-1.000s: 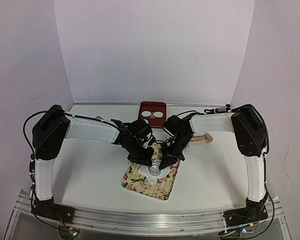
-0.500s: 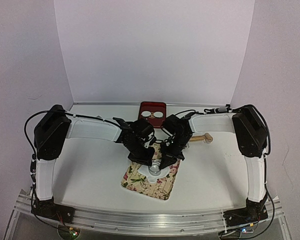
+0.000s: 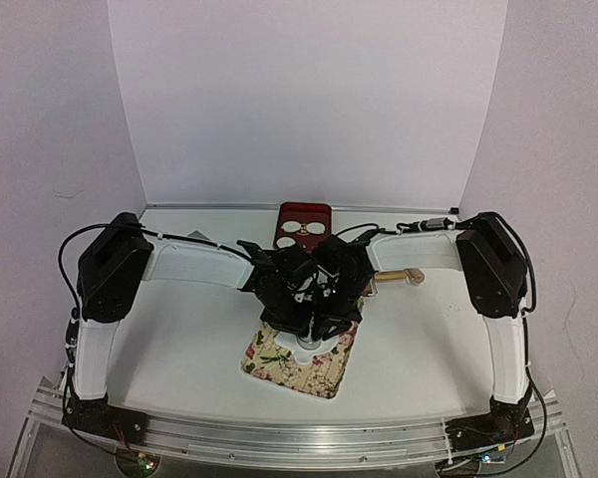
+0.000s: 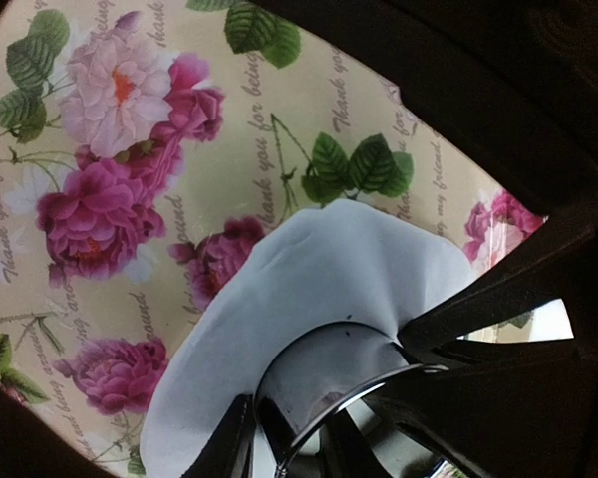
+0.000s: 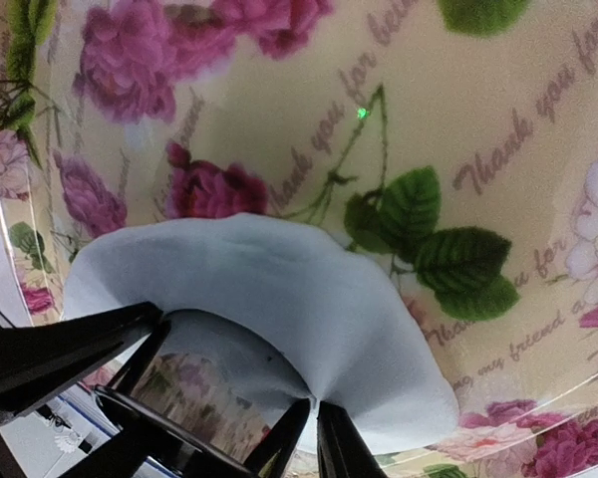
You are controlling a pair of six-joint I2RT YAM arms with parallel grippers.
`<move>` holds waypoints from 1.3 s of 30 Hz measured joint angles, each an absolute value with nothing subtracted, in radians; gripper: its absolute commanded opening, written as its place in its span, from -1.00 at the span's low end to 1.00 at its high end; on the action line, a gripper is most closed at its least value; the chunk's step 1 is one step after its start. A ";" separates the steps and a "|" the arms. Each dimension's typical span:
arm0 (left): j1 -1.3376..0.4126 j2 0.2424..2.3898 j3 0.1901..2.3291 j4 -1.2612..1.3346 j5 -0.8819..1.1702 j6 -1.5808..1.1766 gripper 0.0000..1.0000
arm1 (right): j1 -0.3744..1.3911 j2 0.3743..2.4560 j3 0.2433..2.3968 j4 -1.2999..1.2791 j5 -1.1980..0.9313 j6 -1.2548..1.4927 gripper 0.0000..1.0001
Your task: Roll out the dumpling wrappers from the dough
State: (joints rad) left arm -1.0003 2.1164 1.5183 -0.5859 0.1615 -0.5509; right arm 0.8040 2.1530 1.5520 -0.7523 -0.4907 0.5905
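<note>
A white table (image 3: 179,329) stands inside plain, pale lilac walls (image 3: 309,100). At its near centre lies a cream plastic mat printed with pink roses (image 3: 279,360).

Over the mat hangs the left pincer (image 4: 279,450). Its black fingers stand slightly apart, astride the wall of a small shiny metal ring (image 4: 329,358); whether they pinch it cannot be told. The ring sits on a soft white sheet of dough (image 4: 319,269), which lies on the mat and spreads past the ring's rim.

The right pincer (image 5: 312,440) meets the ring from the right, fingers narrowly apart, its grip equally unclear.

Beyond both pincers, a red rectangular tray (image 3: 305,207) holds three round white dumpling wrappers (image 3: 295,227), two side by side and a third in front of the left one. Further right lies a wooden rolling pin (image 3: 399,278).
</note>
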 measured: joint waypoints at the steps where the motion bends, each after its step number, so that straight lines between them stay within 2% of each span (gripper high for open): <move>1: -1.000 2.115 1.518 -0.586 0.161 -0.551 -0.37 | 0.804 2.152 1.552 -0.752 -0.490 0.592 -0.39; 7: -1.006 2.100 1.518 -0.603 0.123 -0.549 -0.13 | 0.810 2.137 1.552 -0.743 -0.450 0.595 -0.24; 10: -1.010 2.094 1.518 -0.615 0.102 -0.550 0.09 | 0.814 2.128 1.551 -0.743 -0.416 0.595 -0.23; 16: -1.017 2.055 1.492 -0.632 0.072 -0.551 0.25 | 0.816 2.115 1.551 -0.736 -0.365 0.596 -0.23; 22: -1.023 1.983 1.457 -0.631 0.064 -0.555 0.33 | 0.817 2.113 1.551 -0.735 -0.323 0.599 -0.34; 32: -1.011 1.872 1.400 -0.628 0.044 -0.578 0.39 | 0.823 2.113 1.565 -0.741 -0.302 0.591 -0.70; 39: -0.919 1.852 1.311 -0.602 0.110 -0.587 0.39 | 0.823 2.113 1.569 -0.747 -0.292 0.575 -0.77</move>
State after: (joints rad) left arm -0.9186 1.8523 1.3107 -0.6018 0.1104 -0.5865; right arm 0.8234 2.1132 1.5691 -0.7466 -0.2917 0.5749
